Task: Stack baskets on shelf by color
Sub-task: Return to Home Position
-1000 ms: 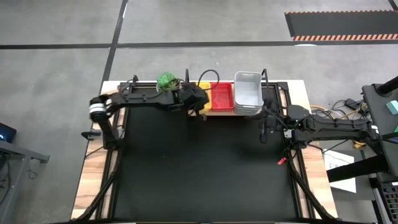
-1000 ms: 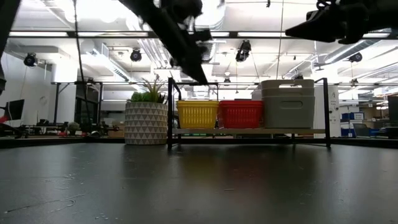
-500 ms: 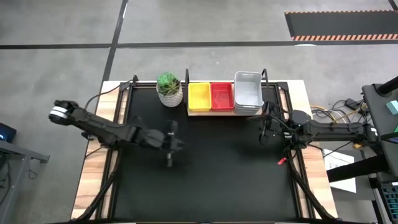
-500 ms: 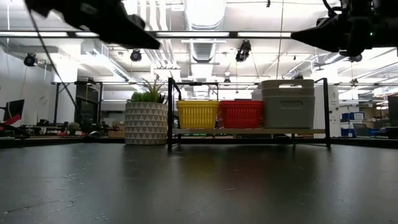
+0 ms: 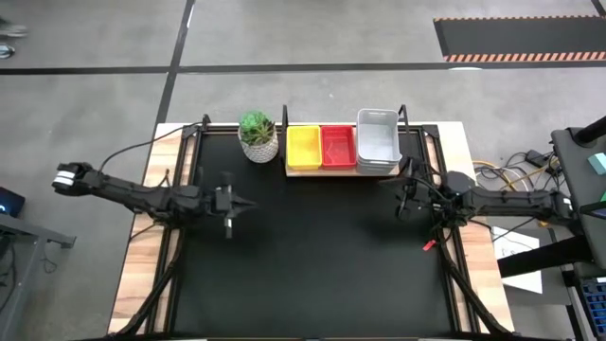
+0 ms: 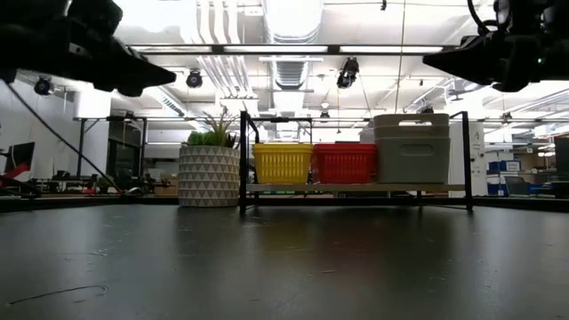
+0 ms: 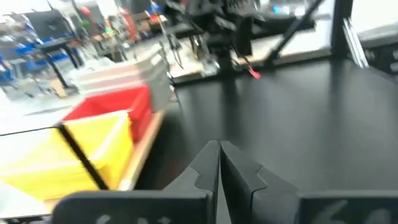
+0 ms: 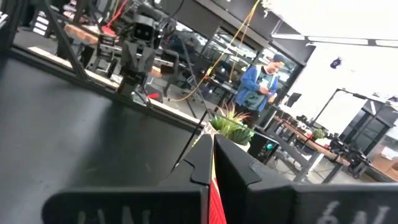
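Note:
The baskets stand in three stacks on the shelf (image 5: 312, 171) at the table's far edge: yellow (image 5: 303, 147), red (image 5: 338, 145) and grey-white (image 5: 377, 140). The low view shows the yellow stack (image 6: 283, 163), the red stack (image 6: 345, 163) and the taller grey one (image 6: 411, 148) resting on the wooden board. My left gripper (image 5: 246, 203) hangs shut and empty over the table's left middle, pointing right (image 7: 219, 148). My right gripper (image 5: 401, 197) hovers shut and empty near the shelf's right end, pointing left (image 8: 211, 144).
A white patterned plant pot (image 5: 258, 138) stands just left of the shelf. The black tabletop (image 5: 312, 265) stretches in front of the shelf. A small red object (image 5: 428, 245) lies near the right edge. A person in blue (image 8: 258, 87) stands in the room beyond the table.
My left gripper has drawn back from the yellow stack at the shelf's left end, swinging toward the near edge and then leftward, shut and empty throughout. The baskets have stayed in place. My right arm has barely shifted.

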Controlling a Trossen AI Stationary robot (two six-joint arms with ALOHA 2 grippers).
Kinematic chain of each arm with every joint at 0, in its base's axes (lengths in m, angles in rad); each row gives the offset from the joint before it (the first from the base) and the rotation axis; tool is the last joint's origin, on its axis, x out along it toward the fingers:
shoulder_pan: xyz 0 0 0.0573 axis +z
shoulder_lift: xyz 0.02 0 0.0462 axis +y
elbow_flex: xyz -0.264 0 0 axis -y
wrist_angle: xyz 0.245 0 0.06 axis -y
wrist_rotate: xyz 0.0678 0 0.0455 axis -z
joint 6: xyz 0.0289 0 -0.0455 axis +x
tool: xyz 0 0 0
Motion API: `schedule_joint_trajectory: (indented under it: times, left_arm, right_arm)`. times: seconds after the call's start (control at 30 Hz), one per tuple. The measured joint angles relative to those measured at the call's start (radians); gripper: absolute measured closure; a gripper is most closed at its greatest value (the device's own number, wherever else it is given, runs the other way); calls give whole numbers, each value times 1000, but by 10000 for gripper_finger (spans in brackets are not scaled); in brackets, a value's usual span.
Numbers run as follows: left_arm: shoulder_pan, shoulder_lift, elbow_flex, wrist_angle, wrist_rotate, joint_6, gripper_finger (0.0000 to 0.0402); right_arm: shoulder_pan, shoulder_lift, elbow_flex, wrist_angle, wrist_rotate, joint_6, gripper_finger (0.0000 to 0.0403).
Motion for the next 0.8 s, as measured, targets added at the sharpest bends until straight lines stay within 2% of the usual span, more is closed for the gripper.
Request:
schedule_joint_trajectory:
  times: [0.3, 0.53, 0.8]
  left_arm:
    - [39, -194, -127, 40, 0, 1, 402]
    - [40, -252, -181, 38, 1, 18, 402]
    - [40, -309, -191, 31, 1, 44, 402]
  right_arm:
    - [0, -147, -46, -8, 23, 5, 394]
    - [0, -213, -54, -50, 21, 11, 394]
    - [0, -226, -76, -44, 22, 20, 394]
